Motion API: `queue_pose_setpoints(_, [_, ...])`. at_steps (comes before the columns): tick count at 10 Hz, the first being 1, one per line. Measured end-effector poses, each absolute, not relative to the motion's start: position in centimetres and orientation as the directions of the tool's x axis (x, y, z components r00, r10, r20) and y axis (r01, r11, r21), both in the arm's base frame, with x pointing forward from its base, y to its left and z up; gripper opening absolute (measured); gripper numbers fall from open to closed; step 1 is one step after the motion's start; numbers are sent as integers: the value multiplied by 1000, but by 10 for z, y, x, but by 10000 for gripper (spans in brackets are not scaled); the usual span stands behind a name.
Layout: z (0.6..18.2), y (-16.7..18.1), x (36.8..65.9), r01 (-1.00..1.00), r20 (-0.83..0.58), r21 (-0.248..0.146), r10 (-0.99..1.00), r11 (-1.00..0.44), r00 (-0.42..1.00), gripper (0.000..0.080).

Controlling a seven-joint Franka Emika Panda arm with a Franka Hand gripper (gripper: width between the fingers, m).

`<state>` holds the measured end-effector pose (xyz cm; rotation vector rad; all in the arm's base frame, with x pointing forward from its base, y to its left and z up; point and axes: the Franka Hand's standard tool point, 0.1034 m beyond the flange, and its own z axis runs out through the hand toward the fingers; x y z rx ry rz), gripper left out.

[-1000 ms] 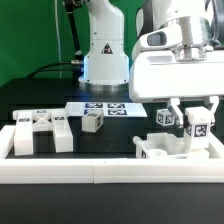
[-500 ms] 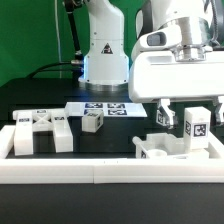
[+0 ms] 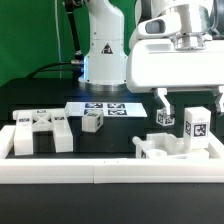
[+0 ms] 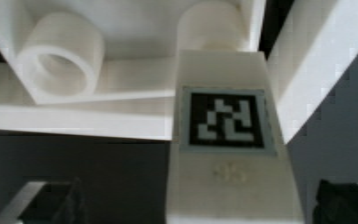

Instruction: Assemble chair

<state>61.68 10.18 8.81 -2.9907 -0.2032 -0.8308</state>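
Observation:
My gripper (image 3: 189,101) is open, its fingers spread wide, and it hangs just above a white tagged chair post (image 3: 196,125) that stands upright on the white seat part (image 3: 160,149) at the exterior view's right. In the wrist view the post (image 4: 224,120) rises between my two dark fingertips (image 4: 43,203), and neither touches it. A second tagged piece (image 3: 166,118) stands just beside the post. More chair parts (image 3: 40,130) lie at the exterior view's left, and a small tagged block (image 3: 93,122) lies near the middle.
The marker board (image 3: 100,107) lies flat behind the small block. A long low white border rail (image 3: 100,170) runs along the front. A rounded white part (image 4: 60,65) of the assembly shows beside the post in the wrist view.
My gripper has opened wider and risen, and the post now stands free below it. The other parts have not moved.

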Motion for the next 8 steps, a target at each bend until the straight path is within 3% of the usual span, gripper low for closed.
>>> queue_pose_setpoints(3, [100,102,622,147,499,7,131,-989,857,649])
queue_pose_setpoints(6, [97,103,621,148,475,4,133,-989,870,649])
queue_pose_setpoints(8, [89,103,615,149,320,-14,137,-989,937,649])
